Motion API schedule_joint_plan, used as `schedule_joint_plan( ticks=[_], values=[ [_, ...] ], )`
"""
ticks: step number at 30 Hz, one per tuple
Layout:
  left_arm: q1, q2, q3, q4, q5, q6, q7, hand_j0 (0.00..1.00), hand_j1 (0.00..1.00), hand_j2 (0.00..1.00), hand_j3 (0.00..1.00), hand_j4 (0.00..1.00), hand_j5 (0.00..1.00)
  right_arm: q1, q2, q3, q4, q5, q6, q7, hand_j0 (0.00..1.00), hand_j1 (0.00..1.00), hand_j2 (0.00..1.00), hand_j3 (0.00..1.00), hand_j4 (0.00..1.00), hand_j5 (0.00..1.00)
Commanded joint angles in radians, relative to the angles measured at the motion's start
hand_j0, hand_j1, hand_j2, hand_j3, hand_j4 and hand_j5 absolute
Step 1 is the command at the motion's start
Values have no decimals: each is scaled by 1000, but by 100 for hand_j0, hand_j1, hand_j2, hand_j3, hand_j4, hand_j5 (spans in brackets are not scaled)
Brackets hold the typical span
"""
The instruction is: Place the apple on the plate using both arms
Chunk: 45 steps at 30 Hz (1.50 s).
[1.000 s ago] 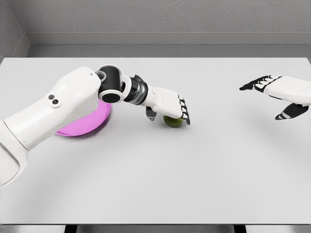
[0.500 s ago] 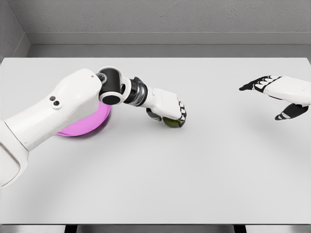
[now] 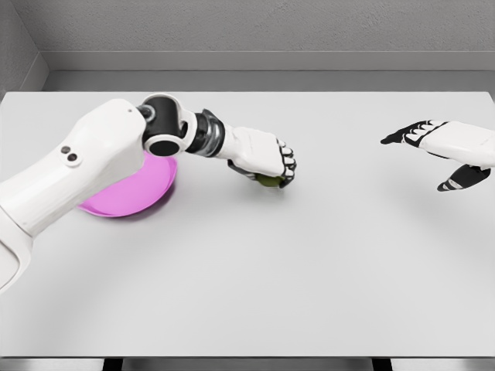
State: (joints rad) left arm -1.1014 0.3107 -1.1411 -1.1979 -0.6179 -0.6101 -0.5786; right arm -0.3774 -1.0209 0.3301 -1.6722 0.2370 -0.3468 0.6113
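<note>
- Lying at the far left of the white table (image 3: 247, 270), the pink plate (image 3: 128, 197) is half covered by the left arm's bulky forearm, which reaches across it; the dish looks bare, so the drop-off spot seems ready.
- Reaching out past the plate's right rim, the left hand (image 3: 263, 157) is curled knuckles-up around the green apple (image 3: 268, 181), of which only a sliver shows under the fingers (image 3: 288, 164). The wrap from above probably serves to cage the round fruit so it cannot roll away.
- Whether the apple touches the table or hangs just above it I cannot tell; a faint shadow sits close beneath the hand.
- The apple is near the plate but apart from it, to its right, so my judgement is that the carry back over the rim comes next, a short sweep toward the robot's left.
- At the far right the right hand (image 3: 437, 151) hovers above the table with its fingers spread and nothing in them, well apart from the apple. It likely waits out of the way, taking no part in the grasp.
</note>
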Motion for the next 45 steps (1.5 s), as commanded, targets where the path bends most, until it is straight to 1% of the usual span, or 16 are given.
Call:
schedule_joint_plan(
  ticks=[1,4,6,11,12,16,18,22,24,25,28,30,37,40,42,45],
  values=[
    [0,57,27,-52,15,-1,3,23,23,23,23,23,23,0,-2,0,-1,-4,2,0,100,100,100,100,100,100],
    [-5,180,32,-140,75,-1,2,22,22,22,22,22,22,0,-1,0,-1,-2,2,0,100,100,100,100,100,100],
    [3,251,66,-178,84,-1,2,22,22,22,22,22,22,0,-2,0,-1,-4,2,0,100,100,100,100,100,100],
    [14,427,109,-213,155,-1,3,22,22,22,22,22,22,0,-2,0,-1,-4,2,0,100,100,100,100,100,100],
    [32,455,116,-213,176,-1,3,23,23,23,23,23,23,0,-1,0,-1,-4,2,0,100,100,100,100,100,100],
    [90,496,172,-201,173,-1,3,23,23,23,23,23,23,0,-1,0,-1,-4,2,0,100,100,100,100,100,100],
    [144,515,192,-195,165,-1,3,24,24,24,24,24,24,0,-1,0,-1,-4,2,0,100,100,100,100,100,100],
    [161,515,196,-149,165,-1,3,26,26,26,26,26,26,0,-1,1,-1,-4,2,0,100,100,100,100,100,100],
    [161,511,210,-124,165,-1,3,37,37,37,37,37,37,0,-1,1,-1,-4,2,0,100,100,100,100,100,100],
    [163,508,208,-118,165,-1,2,55,55,55,55,55,55,0,-1,0,-1,-4,2,0,100,100,100,100,100,100],
    [163,505,208,-98,164,-1,2,95,95,95,95,95,95,0,-2,0,-1,-2,2,0,100,100,100,100,100,100],
    [169,505,207,-88,161,-1,2,99,99,99,99,99,99,2,-4,0,-3,-4,2,0,100,100,100,100,100,100],
    [167,508,221,-75,178,-1,3,100,100,100,100,100,100,5,-7,0,-7,-4,2,0,100,100,100,100,100,100],
    [170,519,261,-68,314,-1,3,100,100,100,100,100,100,5,-5,0,-6,-2,2,0,100,100,100,100,100,100],
    [172,521,271,-22,397,-1,3,100,100,100,100,100,100,3,-5,0,-7,-4,2,0,100,100,100,100,100,100],
    [242,547,377,11,488,-1,3,100,100,100,100,100,100,3,-8,0,-6,-4,2,0,100,100,100,100,100,100]
  ],
)
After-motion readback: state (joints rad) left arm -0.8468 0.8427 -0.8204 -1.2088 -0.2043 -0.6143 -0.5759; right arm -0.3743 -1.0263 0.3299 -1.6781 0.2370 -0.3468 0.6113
